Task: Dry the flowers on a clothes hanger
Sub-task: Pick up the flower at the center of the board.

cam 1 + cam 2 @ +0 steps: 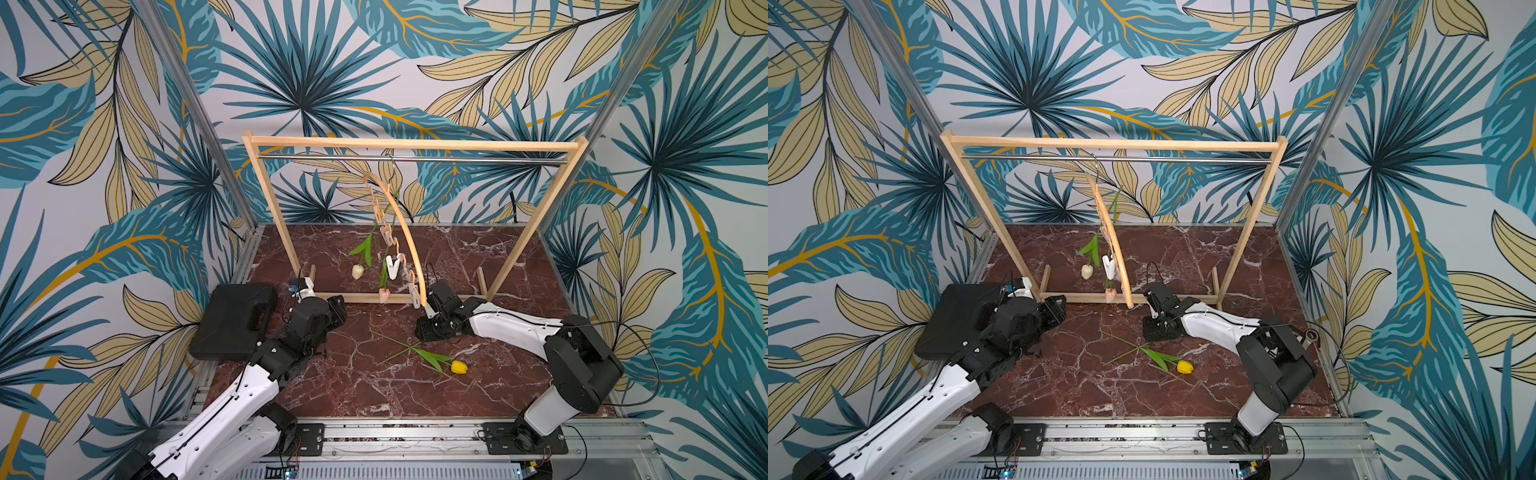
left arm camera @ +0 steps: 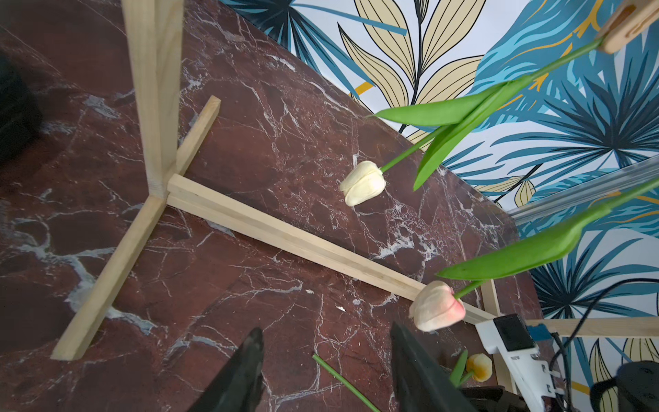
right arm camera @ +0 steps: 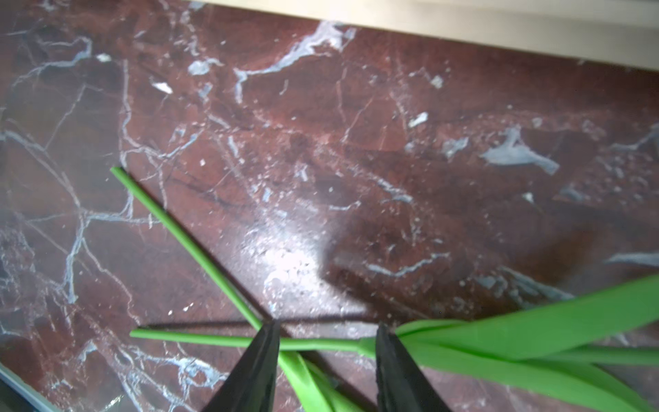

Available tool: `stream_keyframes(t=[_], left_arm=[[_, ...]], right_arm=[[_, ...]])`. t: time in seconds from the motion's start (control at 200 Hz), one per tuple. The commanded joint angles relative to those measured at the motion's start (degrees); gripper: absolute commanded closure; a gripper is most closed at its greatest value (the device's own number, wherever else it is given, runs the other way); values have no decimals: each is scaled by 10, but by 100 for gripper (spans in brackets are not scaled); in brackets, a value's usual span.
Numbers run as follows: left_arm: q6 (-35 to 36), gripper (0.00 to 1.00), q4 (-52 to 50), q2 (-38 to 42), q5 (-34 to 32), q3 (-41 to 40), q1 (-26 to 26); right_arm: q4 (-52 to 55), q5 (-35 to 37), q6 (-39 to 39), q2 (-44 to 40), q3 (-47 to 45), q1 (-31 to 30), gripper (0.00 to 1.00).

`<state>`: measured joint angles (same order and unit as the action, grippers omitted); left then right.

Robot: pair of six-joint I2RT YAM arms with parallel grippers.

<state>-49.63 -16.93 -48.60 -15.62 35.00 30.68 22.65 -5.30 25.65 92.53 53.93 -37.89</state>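
Two tulips up: the cream-white tulip [image 1: 358, 271] and the pink tulip [image 1: 384, 295] are pegged head-down on the clothes hanger [image 1: 406, 232]. The cream one is hung further left and back, and the pink one is dangled just over the rack's base bar.
Clothes hanger: it's hooked on the metal rod [image 1: 332, 156] of the wooden rack [image 1: 415, 144] and turned nearly edge-on. Its near end is seen right by the right arm's wrist, but contact can't be told tbh.
Two tulips down: the yellow tulip [image 1: 458, 366] is laid on the bench [image 1: 374, 395], near side, right of centre. The yellow-orange tulip [image 2: 479, 367] is only caught in the left wrist view. Their stems are crossed.
Right gripper [image 3: 322, 356]: the jaws are parted and set either side of a green stem [image 3: 317, 344], right where the stems cross. Nothing is squeezed.
Left gripper [image 2: 326, 360]: the jaws are parted with nothing held, and it's kept well above the bench by the rack's left foot.
Black case [image 1: 232, 320]: it's parked at the left edge.
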Motion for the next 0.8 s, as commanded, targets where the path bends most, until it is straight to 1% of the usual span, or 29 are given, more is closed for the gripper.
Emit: stream_keyframes(t=[0.0, 0.11, 0.17, 0.23, 0.331, 0.451, 0.521, 0.641, 0.791], left_arm=[[-22, 42, -3, 0, 19, -21, 2], [-66, 43, 5, 14, 17, -50, 2], [-76, 45, 9, 20, 23, -62, 2], [-84, 46, 9, 21, 29, -66, 2], [-88, 47, -4, 25, 28, -69, 3], [-93, 47, -15, 35, 21, -71, 3], [-86, 47, -22, 37, 21, -63, 3], [-75, 47, -46, 44, 20, -54, 3], [-79, 46, -58, 65, 16, -59, 3]], right_arm=[[16, 10, -2, -22, -27, -21, 56], [15, 11, -8, -18, -32, -43, 59], [18, 4, -10, -10, -30, -51, 67], [13, -7, -8, -1, -30, -57, 68], [-1, -14, -4, 21, -31, -63, 68], [-17, -12, 2, 49, -19, -63, 63], [-25, -15, 9, 70, -3, -63, 60], [-42, -28, 20, 100, 24, -63, 59], [-25, -24, 7, 122, 68, -63, 56]])
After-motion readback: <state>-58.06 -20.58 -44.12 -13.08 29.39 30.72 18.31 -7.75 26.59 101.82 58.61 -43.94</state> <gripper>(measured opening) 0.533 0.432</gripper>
